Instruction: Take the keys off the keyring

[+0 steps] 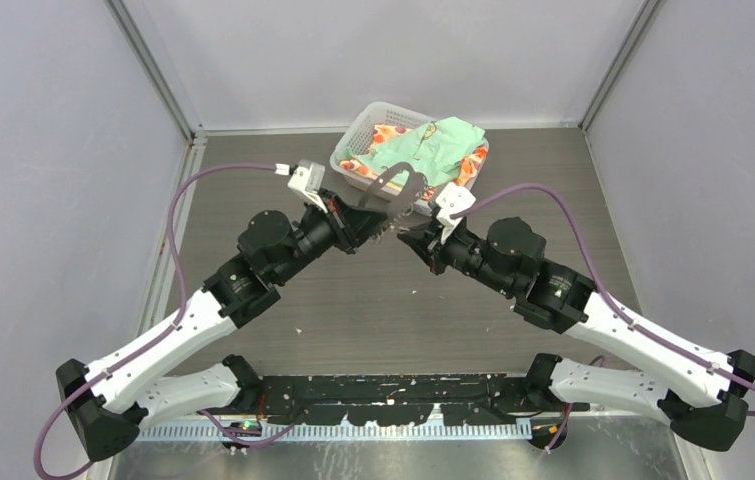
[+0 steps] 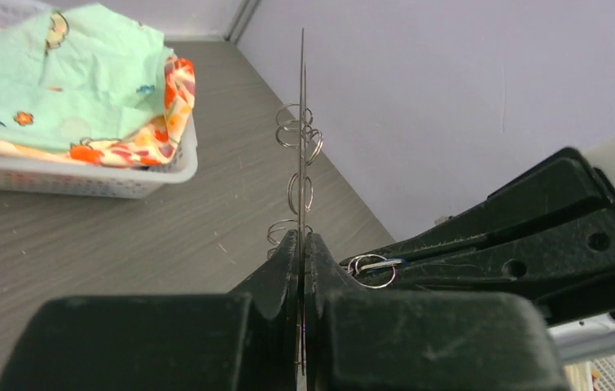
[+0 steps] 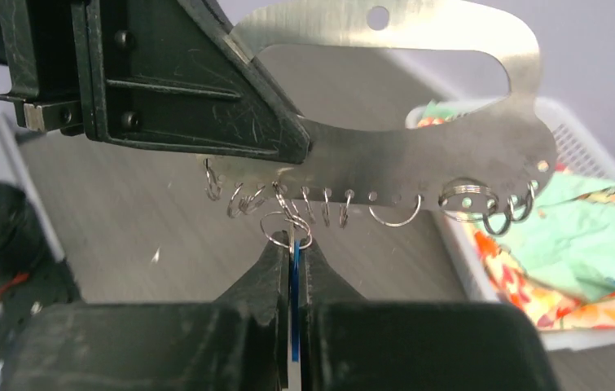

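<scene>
From the overhead camera I saw both arms meeting at mid-table, the left along the 8 o'clock line and the right along 4 o'clock. The white mesh basket sat just beyond them at 12 o'clock. It held a crumpled pale green cloth on top of an orange-patterned fabric, which spilled over the rim on the 3 o'clock side. I could not tell whether anything lay under the fabric.

The keyring was a flat silvery plate with a long oval cutout. It was held up between the two grippers, on the near side of the basket. The left gripper was clenched on one end of the plate, which its own wrist camera showed edge-on as a thin upright line between the pads. A row of small holes ran along the plate's lower edge, and thin split rings hung from them, spread along the whole edge.

The right gripper was at 6 o'clock under the plate, pinched tight on the blue-headed key. Only a blue sliver of it showed between the fingers. That key hung from a ring threaded through the plate's edge near the left gripper's hold. I could not make out any other keys. The grey wood-grain table carried a few pale specks.
</scene>
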Controlling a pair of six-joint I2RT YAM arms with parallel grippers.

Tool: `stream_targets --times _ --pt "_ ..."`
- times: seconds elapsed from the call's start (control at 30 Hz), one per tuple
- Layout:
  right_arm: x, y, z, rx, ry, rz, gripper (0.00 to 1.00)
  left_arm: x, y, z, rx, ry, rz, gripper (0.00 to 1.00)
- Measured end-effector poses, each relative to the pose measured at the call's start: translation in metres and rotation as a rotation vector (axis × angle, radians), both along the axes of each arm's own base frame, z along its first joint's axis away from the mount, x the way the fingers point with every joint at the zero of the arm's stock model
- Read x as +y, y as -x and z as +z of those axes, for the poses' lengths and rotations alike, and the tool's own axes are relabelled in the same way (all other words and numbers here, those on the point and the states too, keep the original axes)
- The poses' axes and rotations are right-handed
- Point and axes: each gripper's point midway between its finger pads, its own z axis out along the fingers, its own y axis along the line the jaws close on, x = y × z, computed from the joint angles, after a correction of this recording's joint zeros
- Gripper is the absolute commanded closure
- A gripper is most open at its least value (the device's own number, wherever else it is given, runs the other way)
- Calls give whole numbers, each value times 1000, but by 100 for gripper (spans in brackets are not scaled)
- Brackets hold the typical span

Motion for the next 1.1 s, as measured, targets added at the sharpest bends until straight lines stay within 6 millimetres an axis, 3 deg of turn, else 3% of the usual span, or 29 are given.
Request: stream_targets --times 0.13,0.23,0.47,0.57,0.83,0.97,1.1 --pt "-2 14 -17 115 130 54 99 -3 13 -21 28 -8 -59 100" --pt "-2 23 -20 179 194 89 99 -3 18 -24 35 -3 -80 99" --pt "-4 35 -30 289 314 134 99 -4 28 -44 60 11 -116 72" --pt "-5 37 -39 335 363 136 99 -3 26 -62 83 -7 -108 68" --pt "-7 42 -62 415 438 141 99 3 34 -86 95 -47 -122 66" --pt "-3 44 -69 445 437 146 99 5 39 -93 86 -71 -146 74" --pt "-3 43 -98 501 455 118 99 1 41 -119 117 -93 -168 74"
